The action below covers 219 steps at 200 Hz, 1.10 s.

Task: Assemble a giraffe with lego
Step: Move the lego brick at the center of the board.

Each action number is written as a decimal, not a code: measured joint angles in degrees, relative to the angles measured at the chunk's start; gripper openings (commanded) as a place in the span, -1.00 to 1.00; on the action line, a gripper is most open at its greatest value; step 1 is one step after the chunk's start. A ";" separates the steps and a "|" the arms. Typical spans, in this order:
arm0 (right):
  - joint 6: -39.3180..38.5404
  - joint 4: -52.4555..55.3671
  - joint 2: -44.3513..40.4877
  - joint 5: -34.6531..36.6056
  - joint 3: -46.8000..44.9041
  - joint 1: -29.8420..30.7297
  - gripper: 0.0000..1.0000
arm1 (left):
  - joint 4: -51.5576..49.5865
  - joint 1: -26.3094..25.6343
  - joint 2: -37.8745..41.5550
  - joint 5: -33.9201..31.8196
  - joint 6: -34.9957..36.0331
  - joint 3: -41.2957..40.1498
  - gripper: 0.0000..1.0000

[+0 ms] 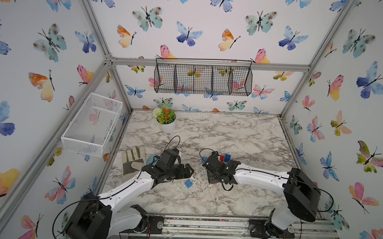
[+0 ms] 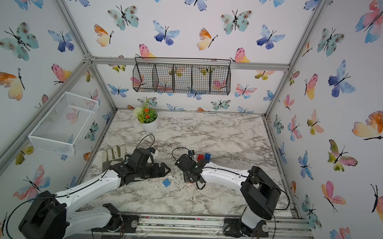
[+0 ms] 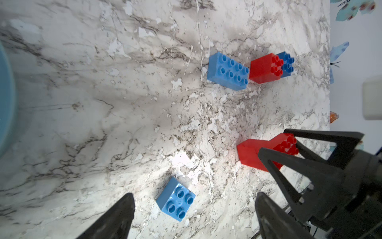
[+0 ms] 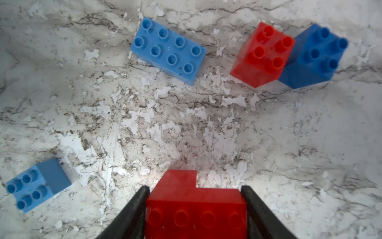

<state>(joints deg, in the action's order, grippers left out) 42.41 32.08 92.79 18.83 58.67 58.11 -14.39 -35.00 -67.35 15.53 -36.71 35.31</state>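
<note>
Top view to start: a marble-patterned table [image 1: 227, 199] inside a metal-framed booth with butterfly-papered walls [image 1: 212, 25]. From the near edge the left arm [image 1: 125, 188] and right arm [image 1: 261, 176] both bend low toward the middle, wrists turned in to face each other. The left tool [image 3: 195, 195] has its jaws spread wide and holds nothing, and a small blue square brick [image 3: 175, 201] sits studs-up on the table between them. Across from it, the right tool [image 4: 195, 188] is clamped on a red stepped piece [image 4: 196, 209], which looks like joined red bricks; I cannot tell whether it touches the table. No giraffe stands yet. Farther on lie a pale blue oblong brick [image 4: 168, 49] and, near it, a red square brick [image 4: 262, 54] touching a dark blue square brick [image 4: 314, 55]. The count is three blue bricks, one loose red, and the red piece in the grip. One glove [image 1: 132, 159] lies to the left, one flower pot [image 1: 167, 123] at the far edge, a white mesh basket [image 1: 90, 124] on the left wall and a black wire basket [image 1: 202, 79] on the back wall.
</note>
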 measured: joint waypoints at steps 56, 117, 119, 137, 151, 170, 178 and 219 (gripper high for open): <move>-1.05 0.46 -9.38 0.81 -6.19 -6.23 0.08 | -1.07 -5.68 -12.57 -2.56 -0.42 13.64 0.68; -1.51 1.40 -17.57 0.61 -12.96 -12.96 0.08 | -6.73 -10.64 -29.11 -6.69 1.03 31.74 0.50; -1.51 1.40 -17.86 0.59 -13.16 -13.14 0.08 | -6.97 -10.84 -29.64 -6.80 1.20 32.33 0.49; -1.49 1.60 -20.04 0.28 -14.99 -14.45 0.08 | -9.31 -12.46 -34.45 -8.50 2.69 38.75 0.38; -1.46 1.68 -21.66 -0.13 -16.37 -15.06 0.08 | -10.32 -13.16 -37.20 -8.96 3.69 42.51 0.37; -1.44 1.86 -23.23 -0.83 -17.66 -15.45 0.09 | -11.50 -13.77 -40.44 -9.03 5.44 46.64 0.37; -1.46 1.97 -23.63 -1.01 -17.90 -15.56 0.09 | -12.00 -13.88 -41.66 -9.05 6.01 48.06 0.37; -1.46 2.05 -24.70 -1.49 -18.05 -15.82 0.09 | -15.13 -13.88 -47.50 -9.38 8.68 55.08 0.36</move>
<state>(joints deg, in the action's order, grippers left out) 40.95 34.13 68.10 17.34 40.62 42.28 -29.52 -48.88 -114.85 6.15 -28.03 90.39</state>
